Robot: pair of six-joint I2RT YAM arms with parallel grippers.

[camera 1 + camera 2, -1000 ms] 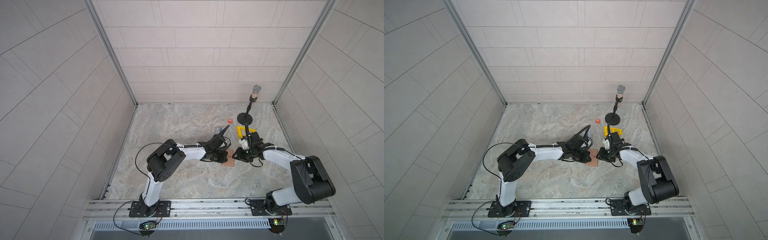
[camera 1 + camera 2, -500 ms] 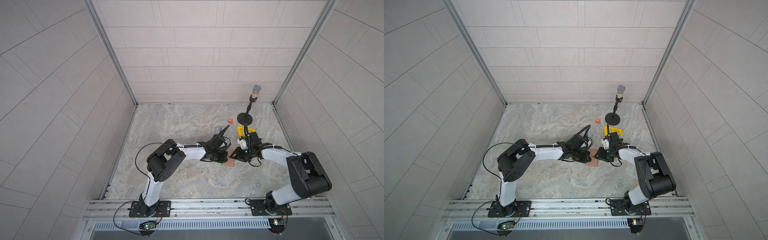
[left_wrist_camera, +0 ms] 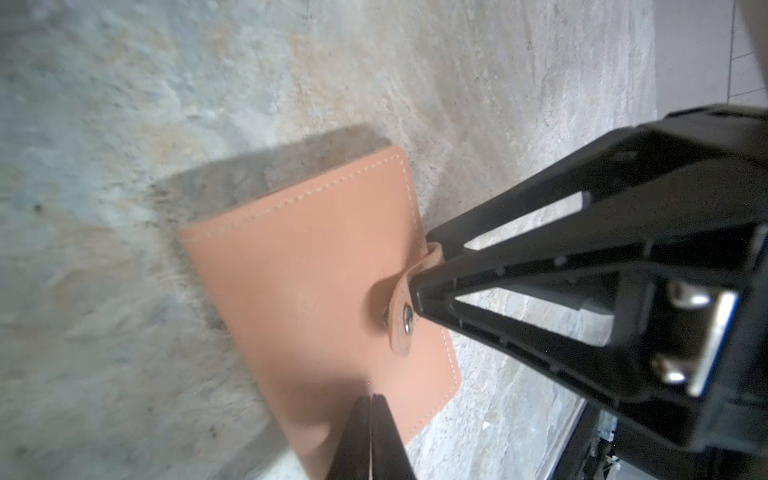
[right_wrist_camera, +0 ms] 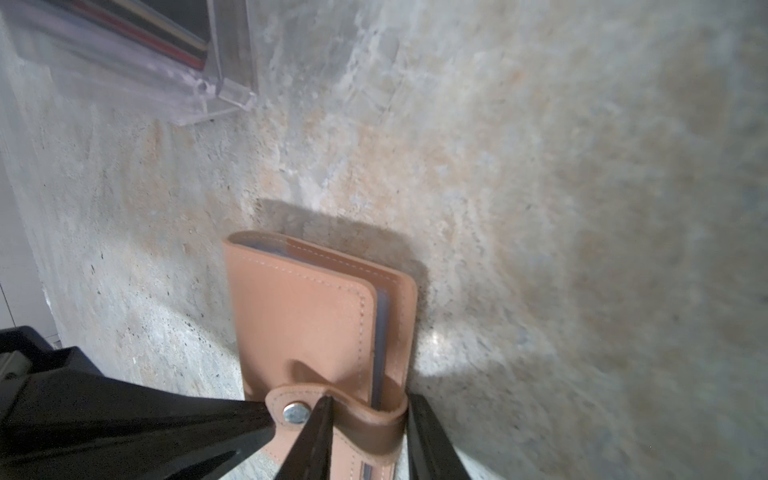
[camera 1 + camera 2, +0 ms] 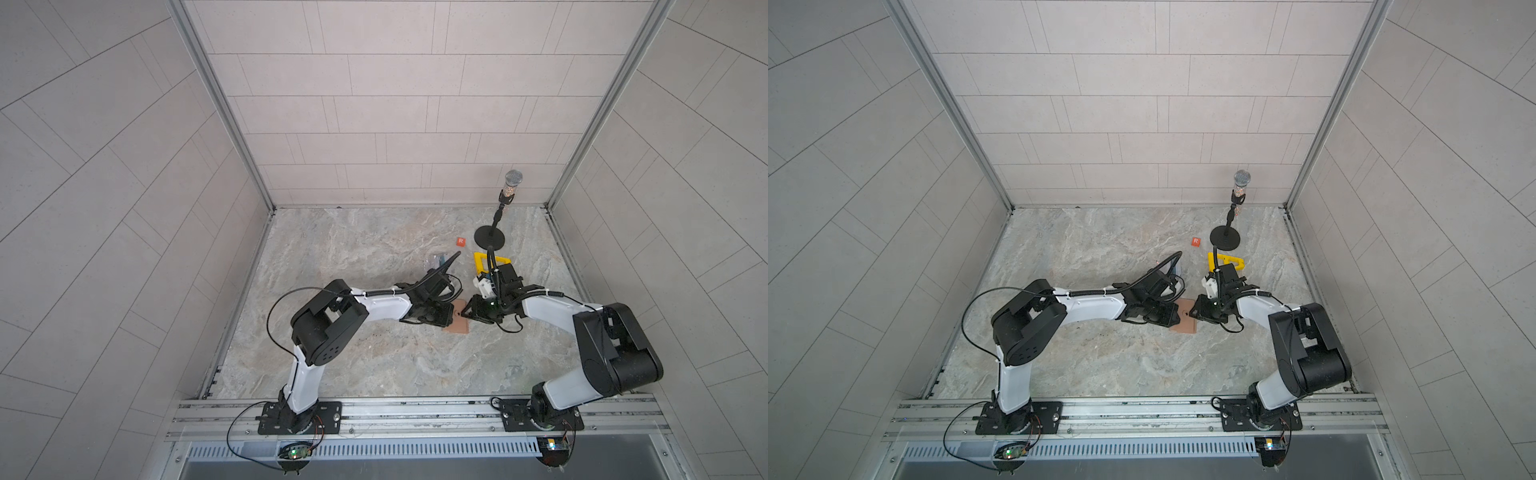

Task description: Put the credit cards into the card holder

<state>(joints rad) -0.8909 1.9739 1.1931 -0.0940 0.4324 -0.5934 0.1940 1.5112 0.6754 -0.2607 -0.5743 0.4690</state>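
The card holder point(image 3: 299, 282) is held down by the closed left gripper point(image 3: 371, 400), likely against sliding. Its tab point(image 3: 395, 328) is pinched by the right gripper point(image 4: 370, 401), to be unsnapped.

Looks like a robotics lab test cell rather than a home, shop or office. Closed in on three sides by pale grey tile-pattern wall panels point(image 5: 374, 104) set in aluminium corner posts point(image 5: 222, 104). Floored with a marble-pattern tabletop point(image 5: 374, 361). Fronted by a slotted aluminium rail point(image 5: 415, 411), with two white-and-black robot arms bolted to it on black base plates: left arm point(image 5: 307, 374), right arm point(image 5: 615, 353). Strung with loose black cables point(image 5: 269, 320) running down to a small circuit board point(image 5: 295, 453) with a lit green light, next to a vent grille point(image 5: 415, 449). Fitted at the back with a microphone point(image 5: 513, 179) on a round-based stand, near a small orange square marked R point(image 5: 460, 241).
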